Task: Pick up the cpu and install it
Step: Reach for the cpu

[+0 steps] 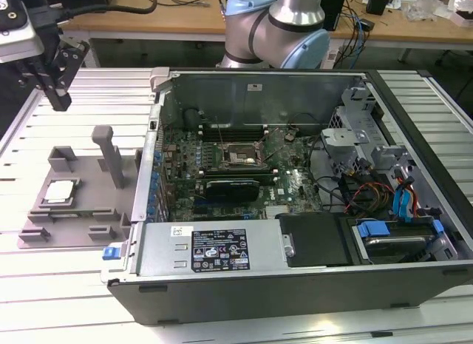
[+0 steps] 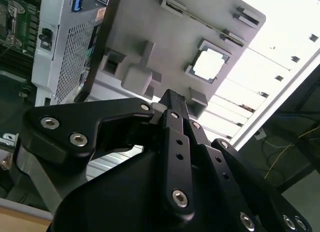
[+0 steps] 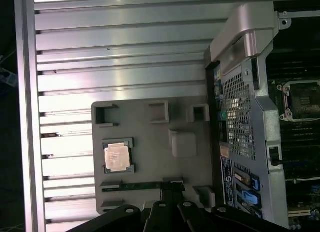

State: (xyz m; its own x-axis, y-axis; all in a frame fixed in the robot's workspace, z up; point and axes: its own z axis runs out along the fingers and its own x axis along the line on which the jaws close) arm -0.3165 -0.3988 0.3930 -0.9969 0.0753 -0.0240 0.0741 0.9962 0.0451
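Observation:
The cpu [image 1: 59,191] is a small square chip with a silver top, lying flat in a recess of a grey holder plate [image 1: 92,211] on the slatted table, at the exterior view's left. Both wrist views show the cpu [image 3: 117,156] [image 2: 208,64] seated in that plate [image 3: 150,142]. My gripper [image 1: 59,101] hangs well above the table, over the plate, with its black fingers [image 2: 172,100] drawn together and nothing between them. Inside the open computer case, the silver socket frame [image 1: 242,156] [image 3: 302,100] sits on the motherboard.
The open computer case [image 1: 295,248] takes up the middle and right of the table. A tall grey post [image 1: 111,155] and small blocks rise from the holder plate. The case's side wall [image 3: 240,112] stands beside the plate. Cables and drive bays [image 1: 399,196] crowd the case's right.

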